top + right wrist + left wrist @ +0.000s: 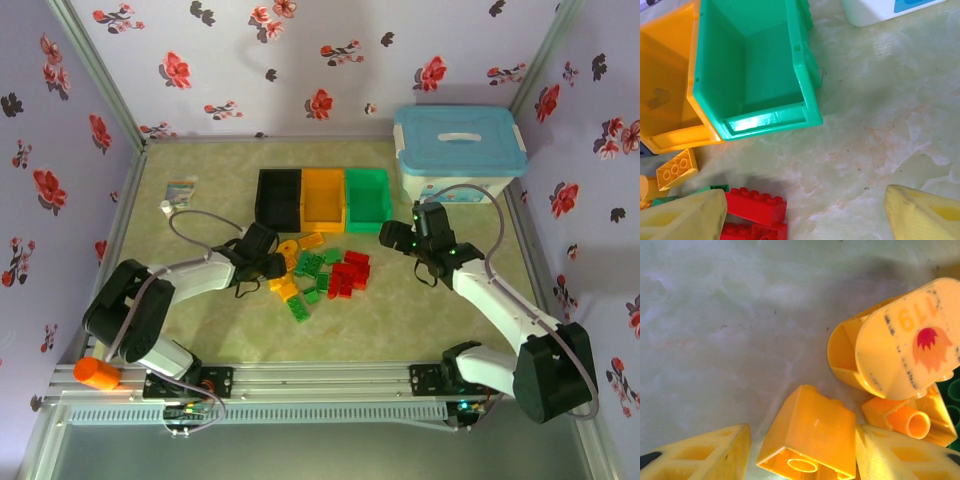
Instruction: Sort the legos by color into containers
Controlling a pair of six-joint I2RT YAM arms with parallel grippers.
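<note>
1. Top view: found the left gripper (pixel 268 264) down at the left edge of the legos (pixel 325 270) and the right gripper (pixel 398 238) at the pile's right edge, just short of the green bin (pixel 367 195). Saw the containers (pixel 323 197) in a joined row beyond both grippers: black, orange, green. Noted a white box with a blue lid (pixel 458 150) just beyond the right gripper and to its right. Saw bare table (pixel 400 320) behind both grippers, on the near side of the pile.
2. Left wrist view: found the left fingers (pixel 705 455) held apart, with an orange-yellow brick (pixel 810 437) lying between them. Saw a strip of table between the brick and the left-hand finger; could not tell whether the other finger touched it. Saw a round printed orange piece (pixel 905 340) ahead and to the right, with a second orange piece (pixel 910 422) below it by the right-hand finger. Found open table ahead and to the left.
3. Right wrist view: found the right fingers (pixel 685 217) spread wide with bare table between them. Saw the green bin's near rim ahead and left of the gap, and the orange bin (pixel 665 75) joined on its left side. Noted red bricks (pixel 755 207) against the left-hand finger, and broad bare table ahead of the right-hand finger.
</note>
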